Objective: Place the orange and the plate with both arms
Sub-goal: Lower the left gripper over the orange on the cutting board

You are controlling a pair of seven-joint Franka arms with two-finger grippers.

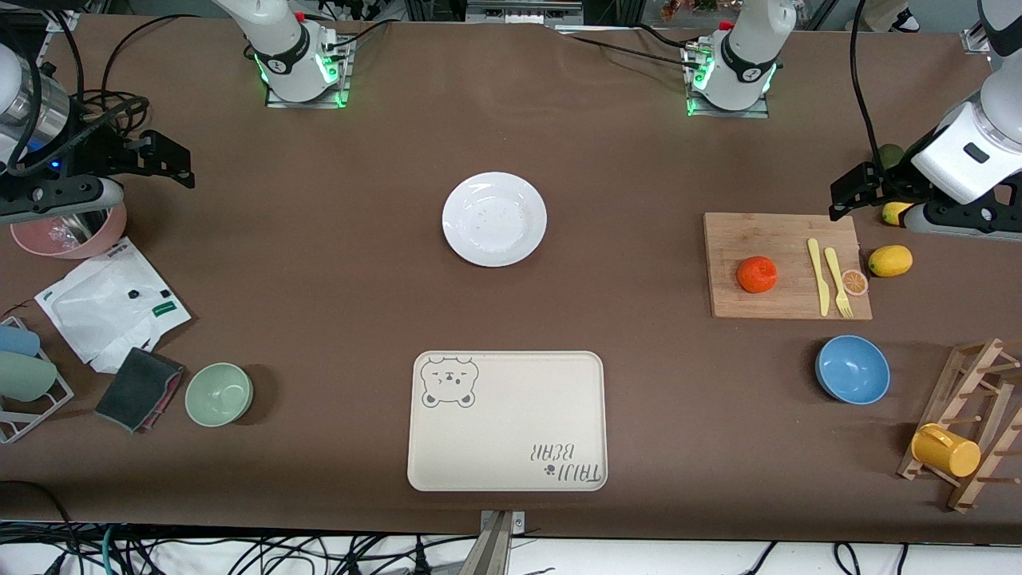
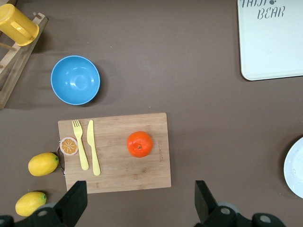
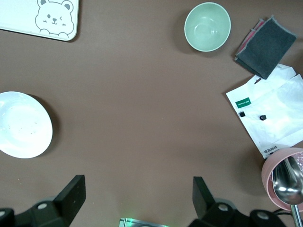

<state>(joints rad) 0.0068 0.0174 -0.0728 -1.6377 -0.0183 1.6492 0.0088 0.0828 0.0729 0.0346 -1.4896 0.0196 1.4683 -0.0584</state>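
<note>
The orange (image 1: 757,274) sits on a wooden cutting board (image 1: 734,231) toward the left arm's end of the table; it also shows in the left wrist view (image 2: 140,144). The white plate (image 1: 494,218) lies empty on the brown cloth mid-table, farther from the front camera than the cream bear tray (image 1: 511,431). My left gripper (image 1: 850,196) hangs open and empty in the air over the board's edge and the lemons (image 2: 139,201). My right gripper (image 1: 172,160) hangs open and empty over the right arm's end of the table (image 3: 137,196). The plate shows in the right wrist view (image 3: 23,124).
A yellow fork and knife (image 1: 826,275) and an orange slice (image 1: 854,282) lie on the board, with a lemon (image 1: 890,260) beside it. A blue bowl (image 1: 853,369), a rack with a yellow cup (image 1: 946,450), a green bowl (image 1: 219,394), a pink bowl (image 1: 68,235) and a white bag (image 1: 104,303) are around.
</note>
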